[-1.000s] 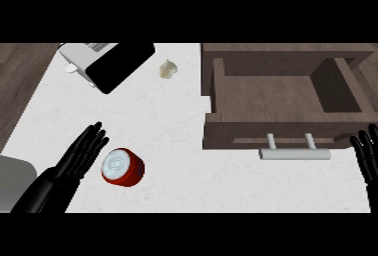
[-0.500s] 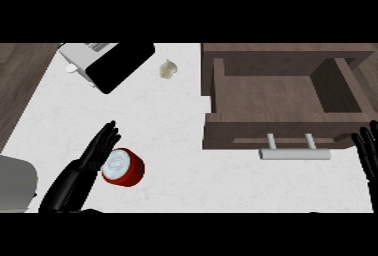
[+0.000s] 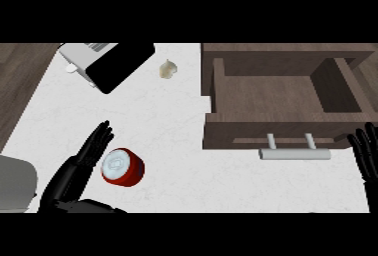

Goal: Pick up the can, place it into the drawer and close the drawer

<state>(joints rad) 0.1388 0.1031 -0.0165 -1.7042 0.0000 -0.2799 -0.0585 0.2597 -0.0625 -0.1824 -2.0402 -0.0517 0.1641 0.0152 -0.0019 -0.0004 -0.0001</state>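
black left hand (image 3: pixel 81 165) has closed in just beside the short red metal can (image 3: pixel 122 166), fingers straight, not gripping yet; can lies well left of the open brown wooden drawer (image 3: pixel 214 90); grasp comes next

Right hand (image 3: pixel 365 156) partly beyond the right edge

Pretty clearly a kitchen counter.
White speckled surface (image 3: pixel 177 115), a brown wooden drawer (image 3: pixel 244 131) pulled open with a silver bar handle (image 3: pixel 294 154), a black-and-silver appliance (image 3: pixel 111 62) up in the corner, and what looks like a garlic bulb (image 3: pixel 168 69) near it.
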